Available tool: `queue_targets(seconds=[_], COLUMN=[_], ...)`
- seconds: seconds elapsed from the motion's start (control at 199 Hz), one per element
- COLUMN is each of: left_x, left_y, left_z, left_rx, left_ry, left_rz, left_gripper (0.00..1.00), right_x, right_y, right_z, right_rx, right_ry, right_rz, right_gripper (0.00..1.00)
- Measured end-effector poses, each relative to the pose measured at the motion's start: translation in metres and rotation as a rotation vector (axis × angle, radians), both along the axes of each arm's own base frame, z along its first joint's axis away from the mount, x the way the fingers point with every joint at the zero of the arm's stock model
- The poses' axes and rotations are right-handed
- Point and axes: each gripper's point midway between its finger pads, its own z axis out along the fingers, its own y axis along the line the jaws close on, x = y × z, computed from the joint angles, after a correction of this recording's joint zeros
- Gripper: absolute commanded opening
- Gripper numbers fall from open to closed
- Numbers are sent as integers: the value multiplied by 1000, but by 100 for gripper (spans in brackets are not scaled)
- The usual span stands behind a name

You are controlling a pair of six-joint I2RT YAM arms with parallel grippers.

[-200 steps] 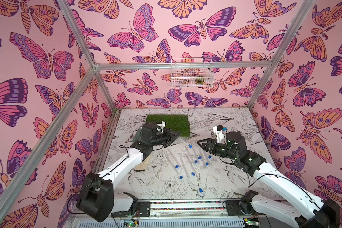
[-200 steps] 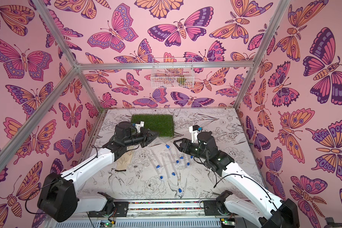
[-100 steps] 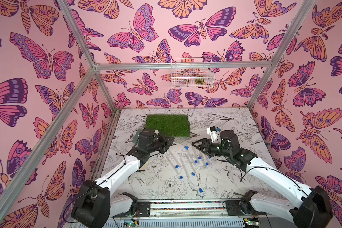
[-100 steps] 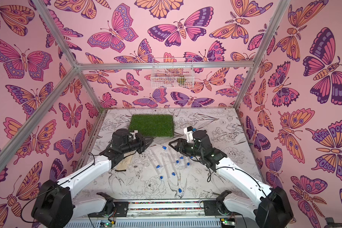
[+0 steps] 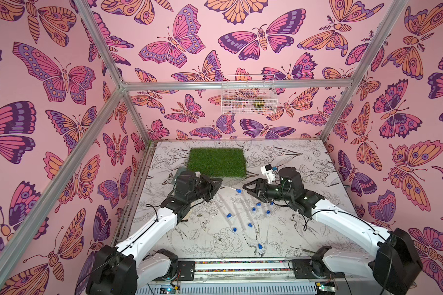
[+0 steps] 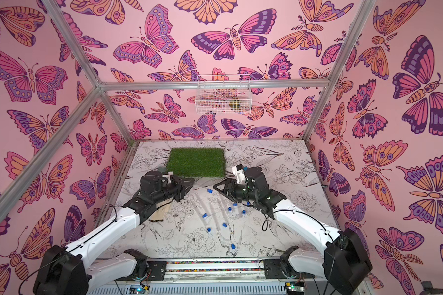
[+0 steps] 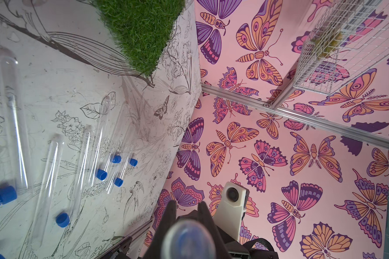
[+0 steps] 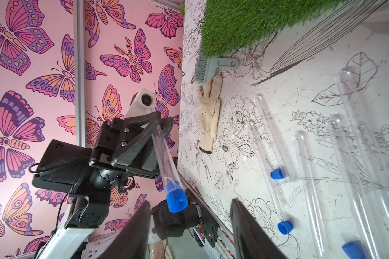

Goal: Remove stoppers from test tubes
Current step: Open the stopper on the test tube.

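Blue-stoppered tube point(image 8: 164, 161) pinched tight in left gripper point(image 8: 162, 121), held out above the table point(image 5: 304, 158) to offer the stopper point(image 8: 175, 201) across. Facing it, right gripper point(image 5: 248, 187) with fingers half spread, empty, probably lining up a pull. Below, more capped tubes point(image 8: 268, 136) lying loose.

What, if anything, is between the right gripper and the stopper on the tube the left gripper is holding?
Nothing visible. The left gripper is shut on the test tube, whose blue stopper points through open air at the right gripper. That gripper's jaws stand open, close in front of the stopper.
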Motion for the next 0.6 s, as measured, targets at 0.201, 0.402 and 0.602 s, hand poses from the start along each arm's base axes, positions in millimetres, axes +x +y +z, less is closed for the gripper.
queue_targets(seconds=[0.201,0.402,0.602], left_x=[1,2,3], left_y=[2,4,5], left_z=[-2,-2,-4], left_rx=[4,4,0], left_ry=[4,5,13], left_rz=[11,18,27], left_gripper=[4,4,4], right_x=[-5,-6,-6], right_y=[13,19,25], right_z=[-1,7,9], right_rx=[21,56,75], right_ry=[7,-2,-3], right_rz=[31,38,45], right_gripper=[52,47,45])
